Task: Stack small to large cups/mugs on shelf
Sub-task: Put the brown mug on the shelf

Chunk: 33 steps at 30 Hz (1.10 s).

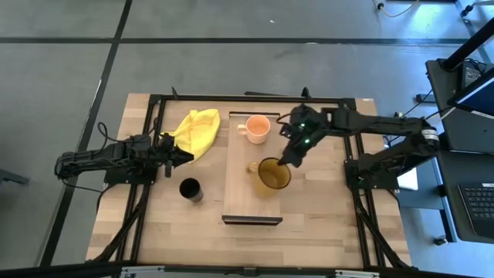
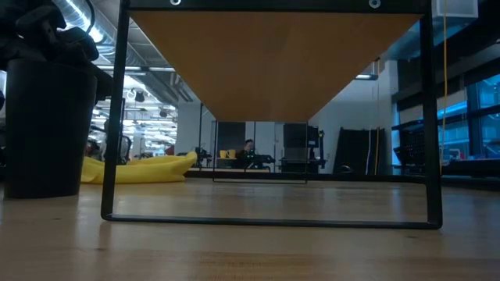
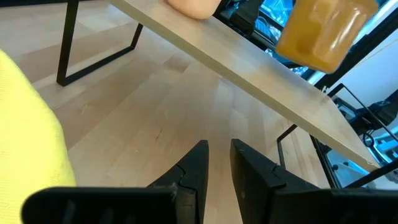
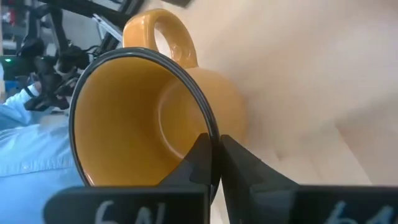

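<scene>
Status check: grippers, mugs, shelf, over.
Right gripper shut on amber mug rim, over shelf. Left gripper idle, holding nothing, beside yellow cloth. Black cup on table; nothing blocking.

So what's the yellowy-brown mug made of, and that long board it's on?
The amber mug looks like glazed ceramic, or maybe tinted glass: glossy, with a dark rim. The right pincer is shut on that rim. The shelf looks like pale matte wood with visible grain, on dark, probably metal, brackets.
</scene>
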### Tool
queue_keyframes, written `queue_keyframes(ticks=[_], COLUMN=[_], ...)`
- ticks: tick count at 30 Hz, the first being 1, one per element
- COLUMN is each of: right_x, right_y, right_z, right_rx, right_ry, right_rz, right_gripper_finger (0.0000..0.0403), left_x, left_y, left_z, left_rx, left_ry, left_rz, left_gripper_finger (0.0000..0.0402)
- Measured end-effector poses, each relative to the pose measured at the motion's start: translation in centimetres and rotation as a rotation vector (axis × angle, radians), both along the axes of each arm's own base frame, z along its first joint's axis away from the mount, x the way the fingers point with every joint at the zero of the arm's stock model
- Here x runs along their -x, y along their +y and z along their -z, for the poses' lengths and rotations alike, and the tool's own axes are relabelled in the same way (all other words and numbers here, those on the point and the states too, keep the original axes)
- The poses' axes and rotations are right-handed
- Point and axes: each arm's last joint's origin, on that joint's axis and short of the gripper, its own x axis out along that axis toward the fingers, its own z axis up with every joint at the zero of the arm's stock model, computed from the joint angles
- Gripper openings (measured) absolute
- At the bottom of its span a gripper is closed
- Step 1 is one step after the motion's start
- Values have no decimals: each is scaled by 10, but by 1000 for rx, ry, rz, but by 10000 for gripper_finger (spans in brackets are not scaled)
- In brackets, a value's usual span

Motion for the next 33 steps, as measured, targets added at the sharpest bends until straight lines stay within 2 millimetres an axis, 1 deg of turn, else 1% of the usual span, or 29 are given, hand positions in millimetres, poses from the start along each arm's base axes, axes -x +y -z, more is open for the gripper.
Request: queue_keyframes(ticks=[3, 7, 9, 11, 15, 17, 22, 24, 27, 31, 33], right_x=[-18, -43, -52, -58, -65, -70, -88, -92, -94, -92, -89], right_y=[-1, -6, -10, -14, -19, -20, -23, -27, -33, -42, -47], right_z=[-6, -28, -38, -43, -36, -34, -38, -41, -45, -43, -41], right_rx=[56, 156, 184, 205, 240, 253, 286, 295, 306, 328, 312], right_ry=[-50, -137, -135, -83, 108, 147, 70, 39, 27, 53, 71], right_rz=[-43, -86, -108, -138, -204, -242, -285, -288, -277, -260, -254], right_gripper_finger=[17, 17, 17, 17, 17, 17, 17, 17, 17, 17, 17], left_x=[0, 1, 1, 1, 1, 1, 1, 1, 1, 1, 1], left_y=[0, -1, -1, -1, -1, -1, -1, -1, -1, -1, -1], left_z=[1, 2, 2, 2, 2, 3, 4, 4, 5, 5, 5], left_rx=[-7, -7, -7, -11, -15, -21, -35, -35, -36, -48, -52], left_ry=[12, 22, 26, 26, 26, 28, 45, 50, 52, 53, 53], left_rz=[12, 26, 27, 28, 29, 31, 36, 36, 37, 40, 42], left_gripper_finger=[62, 62, 62, 62, 62, 62, 62, 62, 62, 62, 62])
